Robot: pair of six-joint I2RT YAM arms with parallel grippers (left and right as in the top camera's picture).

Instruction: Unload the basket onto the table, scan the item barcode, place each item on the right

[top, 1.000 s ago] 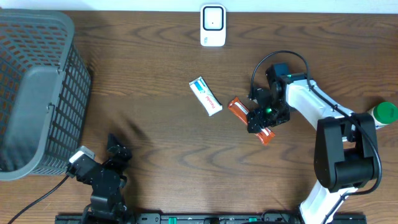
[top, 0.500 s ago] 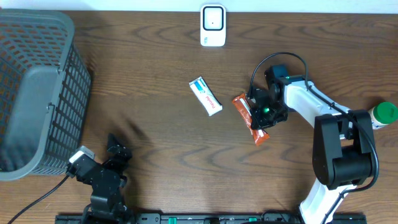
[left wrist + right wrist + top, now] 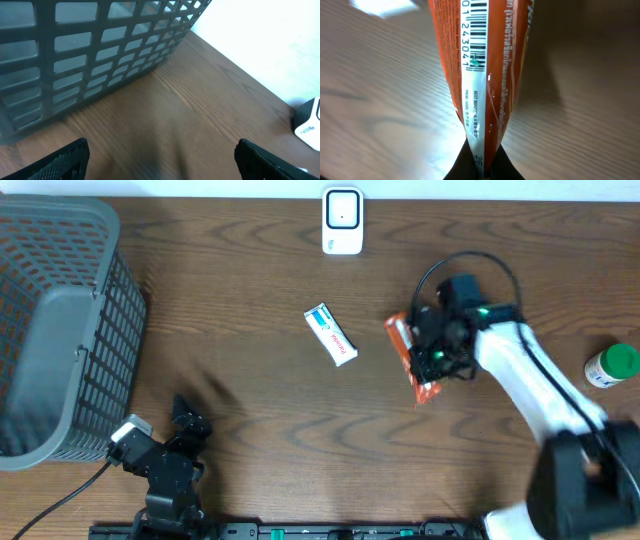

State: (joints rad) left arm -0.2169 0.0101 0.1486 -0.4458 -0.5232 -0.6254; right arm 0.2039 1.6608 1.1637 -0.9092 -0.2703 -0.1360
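Orange foil snack packet (image 3: 405, 345) pinched in my right jaws, grasp step done; left jaws wide, idle. Next: bring barcode (image 3: 474, 25) facing white boxy scanner (image 3: 342, 220).

basket (image 3: 122, 320) at left, scanner (image 3: 342, 220) behind box (image 3: 330, 334), packet (image 3: 403, 343) right of box.
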